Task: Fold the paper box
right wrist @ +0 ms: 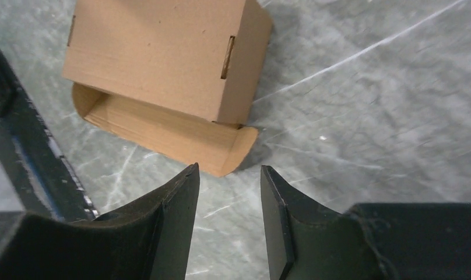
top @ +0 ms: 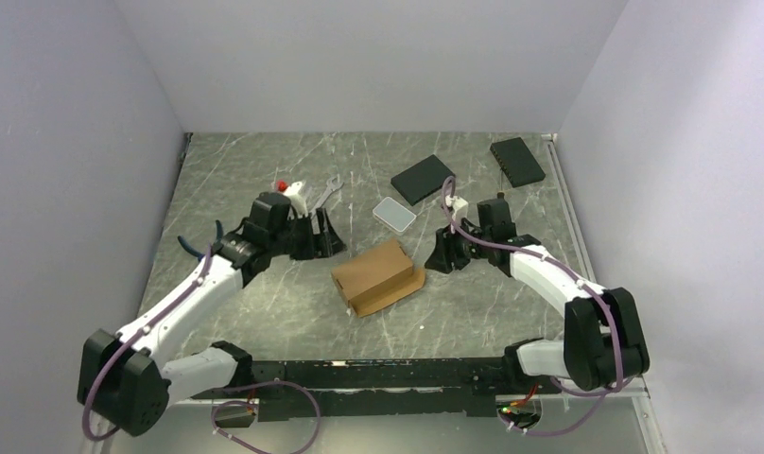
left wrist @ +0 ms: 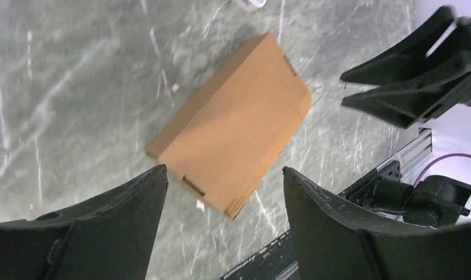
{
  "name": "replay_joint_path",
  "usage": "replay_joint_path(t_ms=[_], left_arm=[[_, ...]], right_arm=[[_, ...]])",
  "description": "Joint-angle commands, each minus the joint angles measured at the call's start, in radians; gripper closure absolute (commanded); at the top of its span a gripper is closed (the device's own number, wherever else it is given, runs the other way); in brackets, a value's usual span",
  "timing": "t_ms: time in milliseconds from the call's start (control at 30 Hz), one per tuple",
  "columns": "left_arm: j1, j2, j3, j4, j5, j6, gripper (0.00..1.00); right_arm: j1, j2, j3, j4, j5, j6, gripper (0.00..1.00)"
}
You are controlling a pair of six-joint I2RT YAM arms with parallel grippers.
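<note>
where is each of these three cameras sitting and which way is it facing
Top external: above and behind the bases, facing down over the table; both arms show, left gripper and right gripper either side of the paper box.
Left wrist: on the left arm, facing down at the box between its own open fingers; right gripper at upper right.
Right wrist: on the right arm, facing down at the box past its own fingers.
Shared: all three see the box.

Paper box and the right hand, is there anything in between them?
No, nothing is. Only bare marbled table lies between the open right hand and the paper box. The right wrist view shows it best, and the top view agrees.
</note>
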Motion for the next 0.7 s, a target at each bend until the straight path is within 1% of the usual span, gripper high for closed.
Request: replay_joint_path(t_ms=[0,67,133,233,400,533,667], left_arm=[[0.003,0.152,0.127,0.039,0.075,0.189,0.21],[0.003,0.244,0.178,0.025,0.121,0.22,0.21],[0.003,0.318,0.204,0.045,0.159,0.23,0.21],[0.003,0.395,0.219,0.087,0.177,0.242,0.21],[0.003,0.466,0.234,0.141,0.179,0.268,0.2],[0.003,0.513,0.241,0.164,0.172,0.288,0.2],[0.003,0.548,0.247,0.176,0.174,0.301,0.2]], right_arm=[[0.001,0.046,0.012,0.068,-0.06,0.197,0.55],[0.0,0.126,0.048,-0.002,-0.076,0.231,0.55],[-0.007,0.189,0.074,-0.038,-0.118,0.246,0.57],[-0.014,0.203,0.061,-0.001,-0.089,0.274,0.59],[-0.014,0.225,0.057,0.019,-0.063,0.291,0.63],[-0.014,0.252,0.059,0.024,-0.08,0.294,0.7],[-0.014,0.278,0.073,-0.001,-0.082,0.285,0.71]])
